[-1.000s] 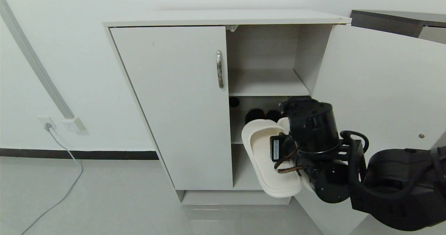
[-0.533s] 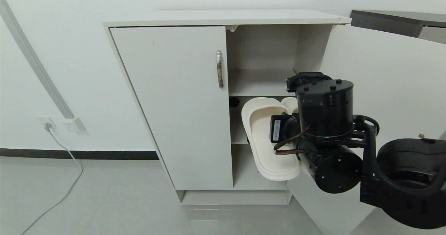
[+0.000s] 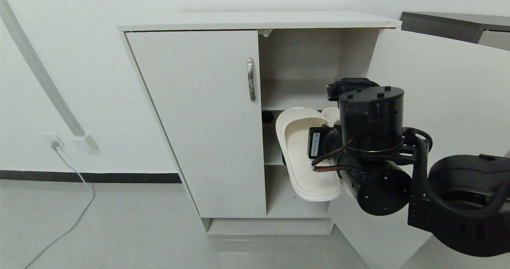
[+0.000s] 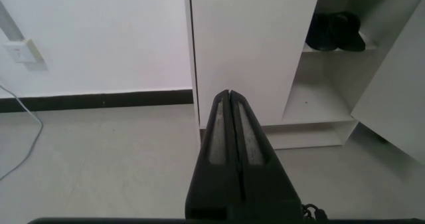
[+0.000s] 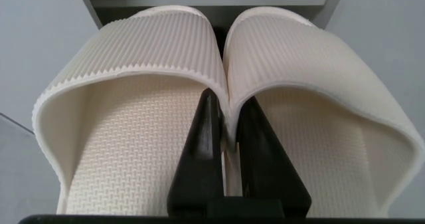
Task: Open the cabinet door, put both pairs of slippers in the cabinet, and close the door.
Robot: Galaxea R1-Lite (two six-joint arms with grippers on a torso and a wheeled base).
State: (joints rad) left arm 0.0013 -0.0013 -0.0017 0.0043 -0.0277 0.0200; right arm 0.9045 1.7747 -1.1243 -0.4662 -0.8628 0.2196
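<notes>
- Well to the left, the left gripper (image 4: pixel 229 127) hangs low over the floor (image 4: pixel 99 157), its fingers pressed together on nothing, pointing toward the foot of the cabinet (image 3: pixel 259 20).
- Next comes the left door (image 3: pixel 199 121), closed flat, its handle (image 3: pixel 250 79) on the edge next to the opening.
- Inside the opening, a dark pair (image 4: pixel 335 32) sits on the middle shelf (image 4: pixel 312 50), so one pair looks already stowed.
- Just in front of that opening hang the white slippers (image 3: pixel 303 157), side by side, toes up and tilted toward the shelves, heels dropping past the lower compartment; they are not yet inside.
- Pinching them is the right gripper (image 5: pixel 229 114), clamped on the two inner side walls where the slippers meet.
- Behind it, the right arm (image 3: pixel 370 141) reaches in from the right with its wrist turned up and forward, close to the shelf fronts.
- Farthest right, the right door (image 3: pixel 438 101) stands swung wide open.
- Judged from this, the step in hand is stowing the second pair. The next move calls for levelling the slippers and pushing them into a free compartment, keeping the toes clear of the shelf edge and the left door's edge. After that comes letting go, backing out and swinging the right door shut.
</notes>
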